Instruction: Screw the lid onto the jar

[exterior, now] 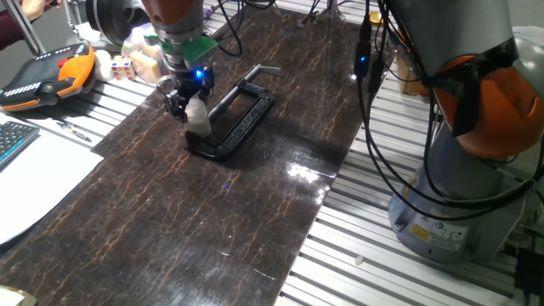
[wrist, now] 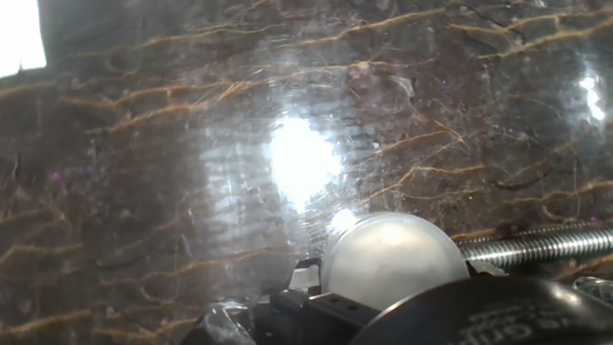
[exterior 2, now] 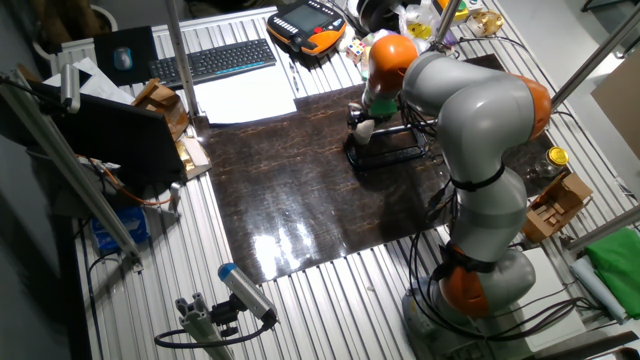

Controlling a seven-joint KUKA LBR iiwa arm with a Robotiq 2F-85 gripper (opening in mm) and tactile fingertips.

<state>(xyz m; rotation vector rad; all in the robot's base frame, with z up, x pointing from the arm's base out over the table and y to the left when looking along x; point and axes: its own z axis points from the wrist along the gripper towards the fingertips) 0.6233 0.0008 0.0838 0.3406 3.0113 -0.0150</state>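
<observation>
The small whitish jar [exterior: 200, 121] stands on the dark marbled mat, against the near end of the black C-clamp [exterior: 236, 119]. My gripper [exterior: 180, 105] hangs right over and beside the jar, fingers pointing down. In the hand view the round translucent lid [wrist: 391, 257] shows from above at the lower middle, with dark parts of my hand covering its lower edge. The fingers hold it. In the other fixed view the jar [exterior 2: 366, 127] is a white spot under my gripper [exterior 2: 376, 112].
The clamp's threaded screw [wrist: 536, 244] lies just right of the lid. A teach pendant [exterior: 42, 75], small objects and a Rubik's cube sit at the far left. White paper [exterior: 34, 183] and a keyboard [exterior 2: 215, 60] lie beside the mat. The robot base [exterior: 459, 170] stands at right.
</observation>
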